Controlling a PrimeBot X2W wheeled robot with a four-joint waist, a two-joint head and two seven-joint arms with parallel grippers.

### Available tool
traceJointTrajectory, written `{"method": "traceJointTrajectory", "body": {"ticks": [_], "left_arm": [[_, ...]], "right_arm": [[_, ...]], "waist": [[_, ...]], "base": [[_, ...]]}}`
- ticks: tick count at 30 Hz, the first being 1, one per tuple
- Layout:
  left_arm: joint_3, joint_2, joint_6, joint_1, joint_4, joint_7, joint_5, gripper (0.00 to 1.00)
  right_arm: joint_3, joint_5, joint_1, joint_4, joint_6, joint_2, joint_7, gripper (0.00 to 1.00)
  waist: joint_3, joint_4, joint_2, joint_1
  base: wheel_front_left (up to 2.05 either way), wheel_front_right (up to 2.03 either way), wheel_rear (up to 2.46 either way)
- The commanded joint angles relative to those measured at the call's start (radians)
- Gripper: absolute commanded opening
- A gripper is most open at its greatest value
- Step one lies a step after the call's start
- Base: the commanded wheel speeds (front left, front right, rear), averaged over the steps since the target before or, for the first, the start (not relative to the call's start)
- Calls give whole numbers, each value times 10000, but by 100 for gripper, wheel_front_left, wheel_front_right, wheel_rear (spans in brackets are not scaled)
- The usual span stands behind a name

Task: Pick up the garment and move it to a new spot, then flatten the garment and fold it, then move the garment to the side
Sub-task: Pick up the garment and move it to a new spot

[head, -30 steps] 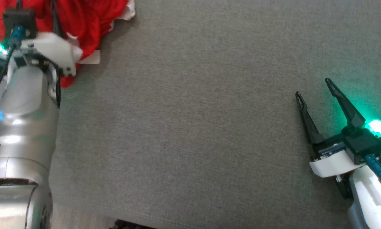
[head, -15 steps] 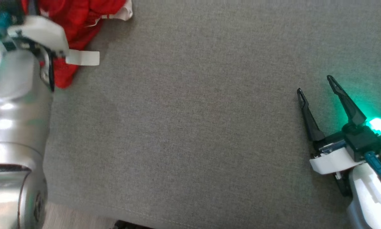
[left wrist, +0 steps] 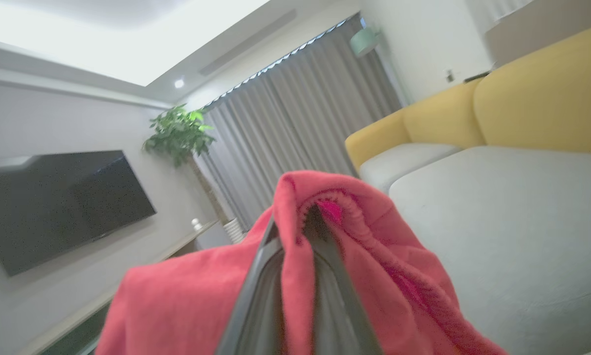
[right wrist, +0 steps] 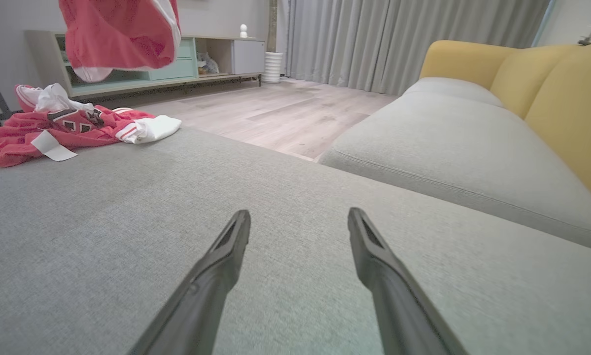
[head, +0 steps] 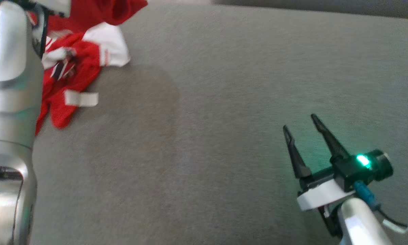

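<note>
Left gripper [left wrist: 306, 231]: fingertips buried under a fold of the garment [left wrist: 187, 305]; the contact point is hidden. Head view: left forearm [head: 10, 85] covers the garment's edge beside it, and the lifted cloth is cut by the top edge. Far beyond the right gripper [right wrist: 299, 213], a shelf figurine [right wrist: 243, 30] is too small to identify.

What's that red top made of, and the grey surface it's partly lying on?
The red garment looks like a soft knit cloth, matt and slightly fuzzy in the left wrist view, with white trim; it drapes and crumples loosely. The grey cushion seems to be woven upholstery fabric, with a fine, matt, heathered weave.
</note>
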Motion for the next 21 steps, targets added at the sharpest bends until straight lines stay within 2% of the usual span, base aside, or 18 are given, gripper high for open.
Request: {"method": "traceJointTrajectory", "body": {"ticks": [1, 4, 5, 6, 12, 17, 21], "left_arm": [[-39, 339, -152, -685, -566, -48, 108, 0], [-259, 69, -436, -718, -900, -37, 2, 0], [-259, 69, -436, -718, -900, -37, 2, 0], [-364, -127, -589, -636, -1101, 15, -142, 0], [-664, -789, -939, 7, -1819, 275, -880, 0], [-1327, -1255, -1041, 1231, -2206, 285, -1259, 0], [-2262, -1526, -1078, 2790, -1645, 226, -1422, 0]], "right_arm": [[227, 82, 174, -231, -7, 185, 2, 100], [252, 152, 467, -226, -7, 354, 2, 100], [252, 152, 467, -226, -7, 354, 2, 100], [328, 191, 670, -221, -7, 420, 2, 100], [440, 320, 1019, -399, -7, 490, 2, 100], [488, 604, 1085, -579, -7, 496, 2, 100], [600, 732, 933, -611, -7, 497, 2, 100]], "waist": [[-1185, -1335, 0, 2], [-1709, -2113, 0, 2], [-1709, -2113, 0, 2], [-2008, -2651, 0, 2], [-2302, -4148, 0, 2], [-2022, -4908, 0, 2], [-1605, -5297, 0, 2]], "base": [[0, 0, 0], [0, 0, 0], [0, 0, 0], [0, 0, 0], [0, 0, 0], [0, 0, 0], [0, 0, 0]]}}
